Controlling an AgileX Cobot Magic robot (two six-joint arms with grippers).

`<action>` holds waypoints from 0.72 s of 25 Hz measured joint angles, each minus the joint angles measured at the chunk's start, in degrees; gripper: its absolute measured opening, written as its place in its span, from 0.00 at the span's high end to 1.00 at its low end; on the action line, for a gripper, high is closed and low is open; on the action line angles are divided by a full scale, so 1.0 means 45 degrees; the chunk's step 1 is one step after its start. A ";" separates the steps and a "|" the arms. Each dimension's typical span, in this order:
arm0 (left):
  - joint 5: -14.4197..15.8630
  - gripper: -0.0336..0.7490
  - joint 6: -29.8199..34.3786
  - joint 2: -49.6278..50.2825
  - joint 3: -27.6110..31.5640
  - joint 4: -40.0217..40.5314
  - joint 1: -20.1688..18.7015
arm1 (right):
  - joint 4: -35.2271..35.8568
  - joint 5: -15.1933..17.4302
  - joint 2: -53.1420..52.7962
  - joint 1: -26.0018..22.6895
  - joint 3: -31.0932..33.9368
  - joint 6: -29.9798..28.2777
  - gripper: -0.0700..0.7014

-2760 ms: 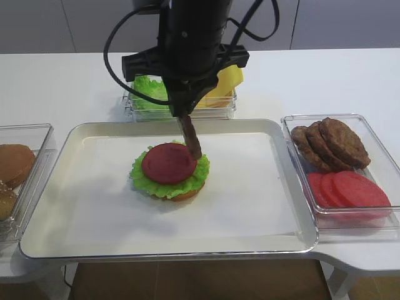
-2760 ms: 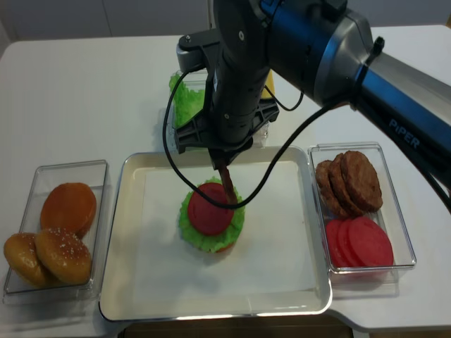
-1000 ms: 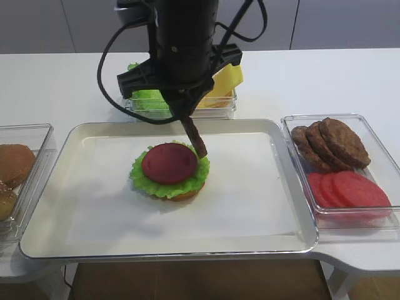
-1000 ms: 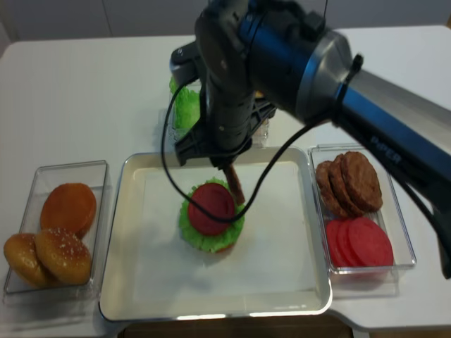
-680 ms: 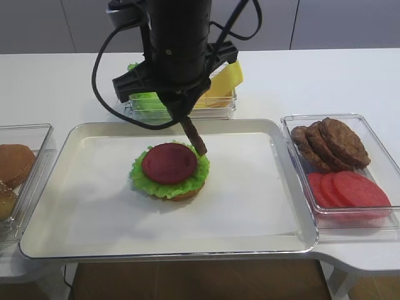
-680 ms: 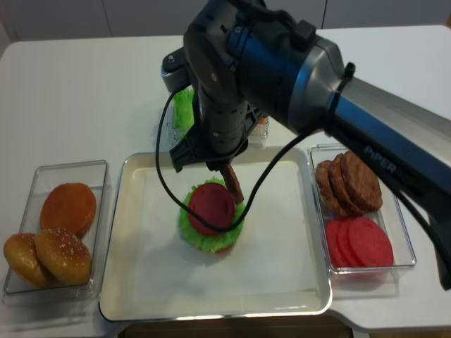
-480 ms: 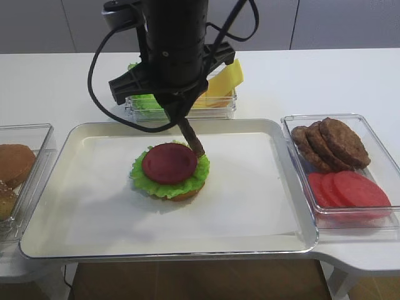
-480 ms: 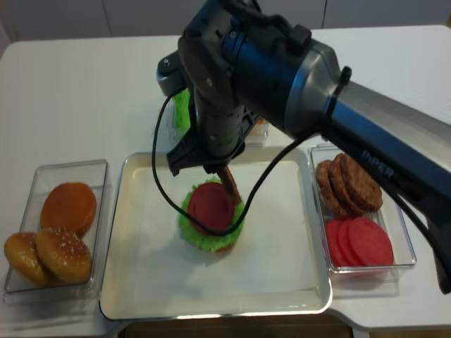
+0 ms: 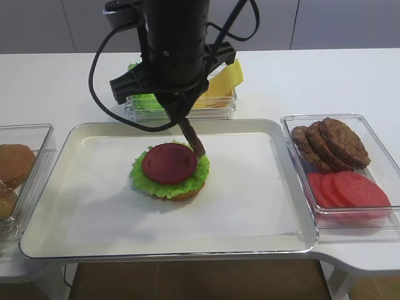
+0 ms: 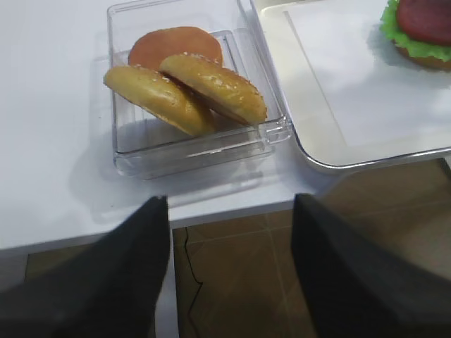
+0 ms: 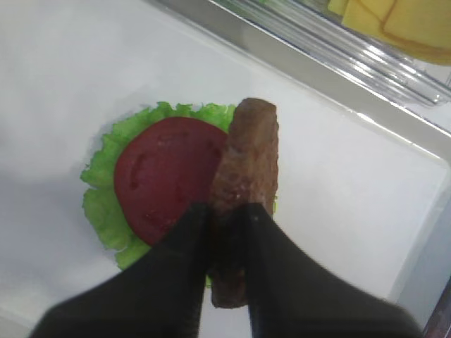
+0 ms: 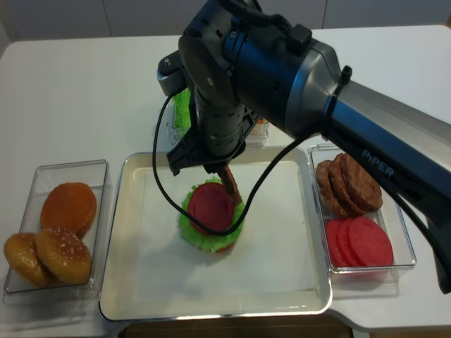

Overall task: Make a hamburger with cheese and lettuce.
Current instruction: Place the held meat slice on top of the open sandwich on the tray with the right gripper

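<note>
The hamburger (image 9: pixel 169 170) sits mid-tray as a bun base, a frilly lettuce (image 9: pixel 143 179) rim and a red tomato disc (image 11: pixel 165 176). My right gripper (image 11: pixel 225 211) is shut on a brown patty (image 11: pixel 246 169) held edge-on, hanging over the stack's right edge (image 12: pixel 229 183). Cheese (image 9: pixel 225 78) slices and more lettuce (image 9: pixel 142 100) lie in a clear box behind the tray, mostly hidden by the arm. My left gripper (image 10: pixel 229 211) stands open over the table's front edge, near the bun box (image 10: pixel 134 151).
The metal tray (image 9: pixel 294 206) is lined with white paper. A clear box on the right holds loose patties (image 9: pixel 331 144) and tomato slices (image 9: pixel 350 190). Buns (image 12: pixel 63 239) fill the left box. The right arm (image 12: pixel 338 91) spans the upper right.
The right arm has tilted slightly left, while the patty still hangs almost in place over the stack's right edge. The hamburger has not moved.
</note>
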 joint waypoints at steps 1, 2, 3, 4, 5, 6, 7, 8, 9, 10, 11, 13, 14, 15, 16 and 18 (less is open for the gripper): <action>0.0000 0.43 0.0000 0.0000 0.0000 0.0000 0.0000 | 0.0000 0.0000 0.0000 0.0000 0.0000 0.0000 0.73; 0.0000 0.43 0.0000 0.0000 0.0000 0.0000 0.0000 | 0.0000 0.0000 0.0000 0.0000 0.0000 0.0000 0.73; 0.0000 0.43 0.0000 0.0000 0.0000 0.0000 0.0000 | 0.0045 0.0000 0.0000 0.0000 0.0000 0.0000 0.73; 0.0000 0.43 0.0000 0.0000 0.0000 0.0000 0.0000 | 0.0045 0.0000 0.0000 0.0000 0.0000 0.0000 0.73; 0.0000 0.43 0.0000 0.0000 0.0000 0.0000 0.0000 | 0.0045 0.0000 0.0000 0.0000 0.0000 0.0000 0.73; 0.0000 0.43 0.0000 0.0000 0.0000 0.0000 0.0000 | 0.0045 0.0000 0.0000 0.0000 0.0000 0.0000 0.73; 0.0000 0.43 0.0000 0.0000 0.0000 0.0000 0.0000 | 0.0045 0.0000 0.0000 0.0000 0.0000 0.0000 0.73; 0.0000 0.43 0.0000 0.0000 0.0000 0.0000 0.0000 | 0.0045 0.0000 0.0000 0.0000 0.0000 0.0000 0.73; 0.0000 0.43 0.0000 0.0000 0.0000 0.0000 0.0000 | 0.0045 0.0000 0.0000 0.0000 0.0000 0.0000 0.73; 0.0000 0.43 0.0000 0.0000 0.0000 0.0000 0.0000 | 0.0053 0.0000 0.0000 0.0000 0.0000 0.0000 0.73; 0.0000 0.43 0.0000 0.0000 0.0000 0.0000 0.0000 | 0.0053 0.0000 0.0000 0.0000 0.0000 0.0000 0.73; 0.0000 0.43 0.0000 0.0000 0.0000 0.0000 0.0000 | 0.0075 0.0000 0.0000 0.0000 0.0000 0.0000 0.73; 0.0000 0.43 0.0000 0.0000 0.0000 0.0000 0.0000 | 0.0103 0.0000 0.0000 0.0000 0.0000 0.0000 0.73; 0.0000 0.43 0.0000 0.0000 0.0000 0.0000 0.0000 | 0.0103 0.0000 0.0000 0.0000 0.0000 0.0000 0.73; 0.0000 0.43 0.0000 0.0000 0.0000 0.0000 0.0000 | 0.0103 0.0000 0.0000 0.0000 0.0000 0.0000 0.73; 0.0000 0.43 0.0000 0.0000 0.0000 0.0000 0.0000 | 0.0131 0.0000 0.0000 0.0000 0.0000 0.0000 0.73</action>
